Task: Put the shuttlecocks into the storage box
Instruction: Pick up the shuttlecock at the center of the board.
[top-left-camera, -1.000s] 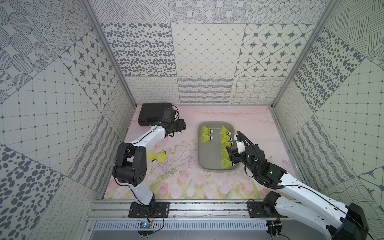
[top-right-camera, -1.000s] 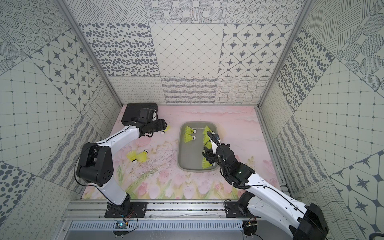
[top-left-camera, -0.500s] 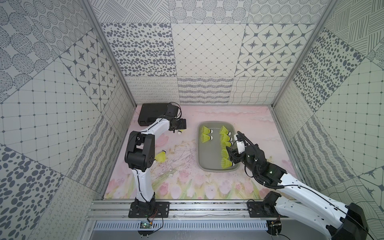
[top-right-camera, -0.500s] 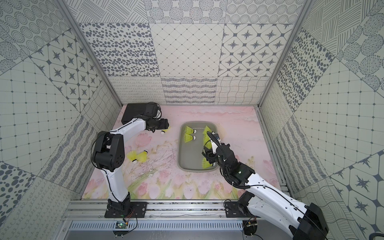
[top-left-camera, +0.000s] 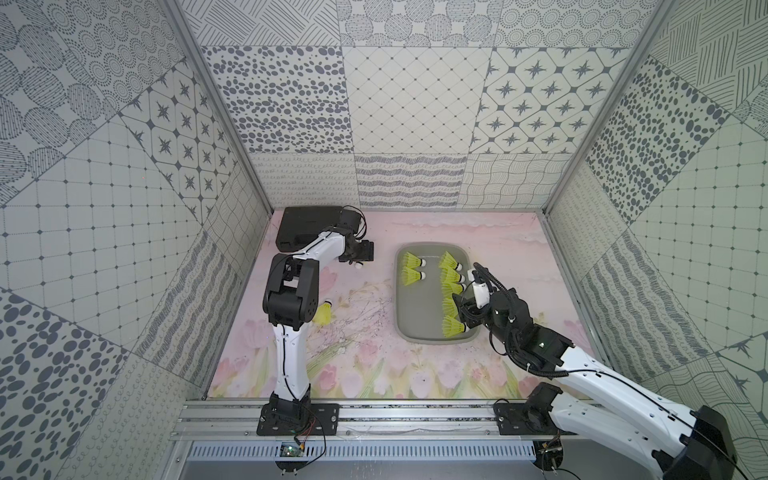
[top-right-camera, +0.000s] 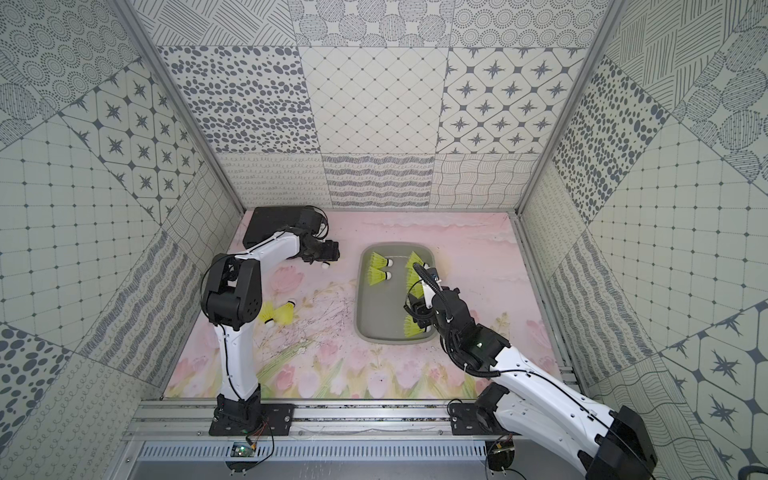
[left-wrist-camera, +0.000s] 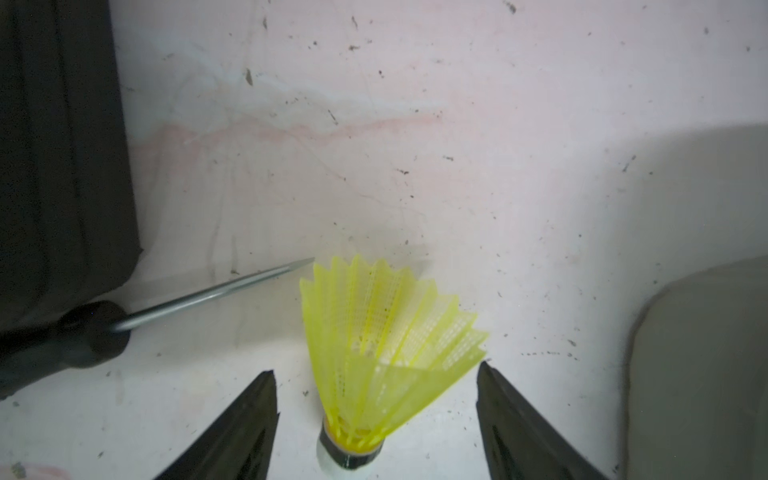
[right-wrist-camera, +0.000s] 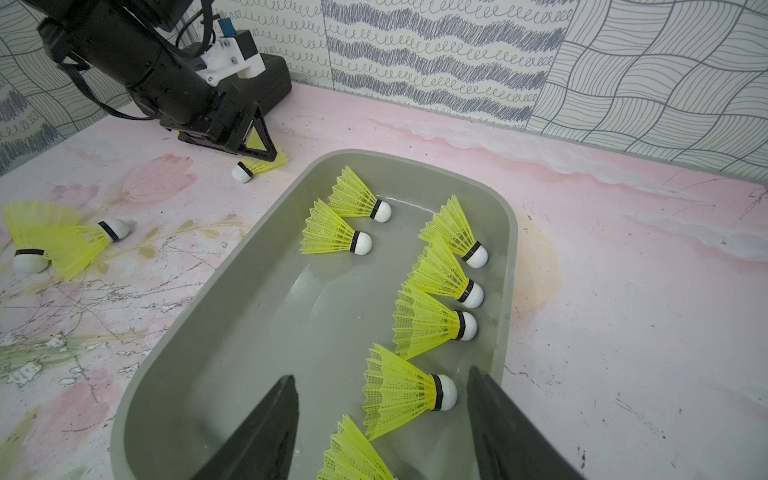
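The grey storage box (right-wrist-camera: 232, 291) is sitting nearer the worktop's (top-left-camera: 415, 374) right edge, holding 7 shuttlecocks (right-wrist-camera: 428, 324) lying on their sides. The right pincer (right-wrist-camera: 380, 372) is hovering released above its near end. The left pincer (left-wrist-camera: 375, 368), also released, is straddling 1 shuttlecock (left-wrist-camera: 386, 332) near the far-left corner, while 2 loose ones (right-wrist-camera: 54, 237) are lying by the left edge.

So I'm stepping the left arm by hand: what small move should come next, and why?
Probably close the left gripper on the shuttlecock: it lies on the table inside the open gripper, not yet in the storage box.
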